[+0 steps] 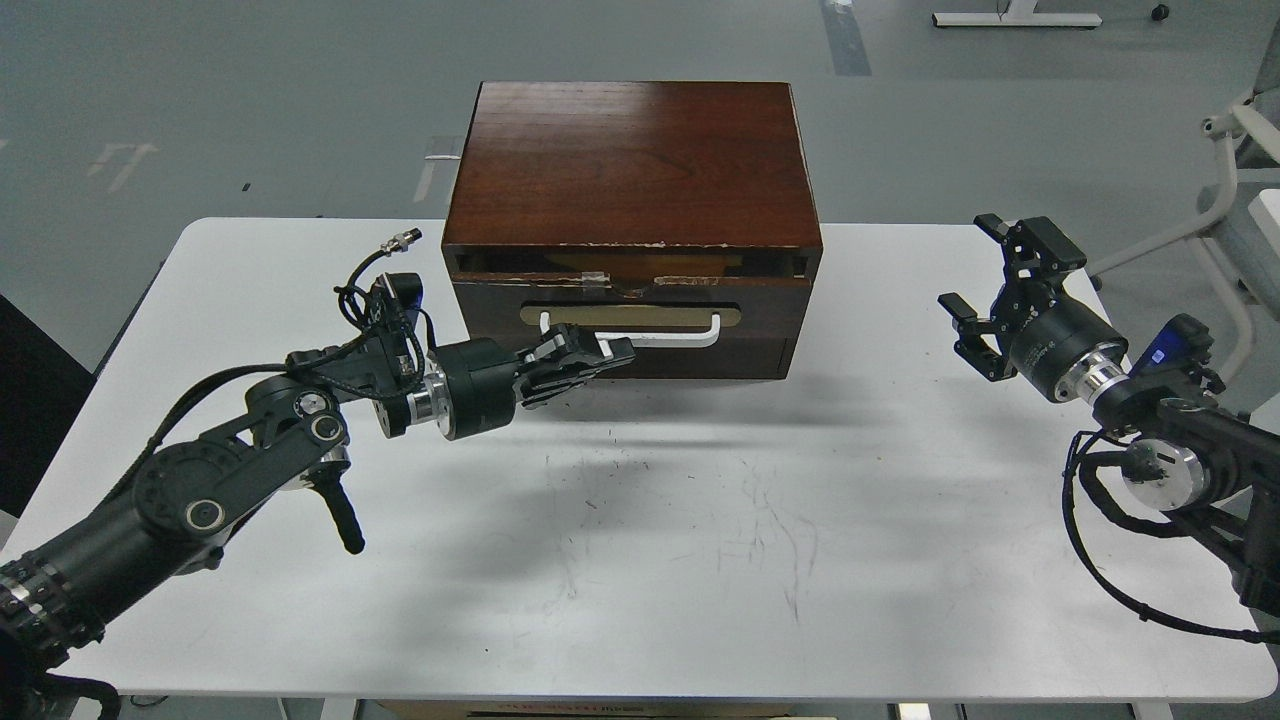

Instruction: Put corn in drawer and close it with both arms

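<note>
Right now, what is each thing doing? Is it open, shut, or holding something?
drawer: pulled out a little, a gap showing under the box top; nearly closed.
white handle: left gripper's fingers are at it.
left gripper: fingers pinched together at the handle's left part.
right gripper: open, empty, held above the table off to the right.
corn: not visible; cannot tell if it is inside the drawer.
table: scuffed.
</note>
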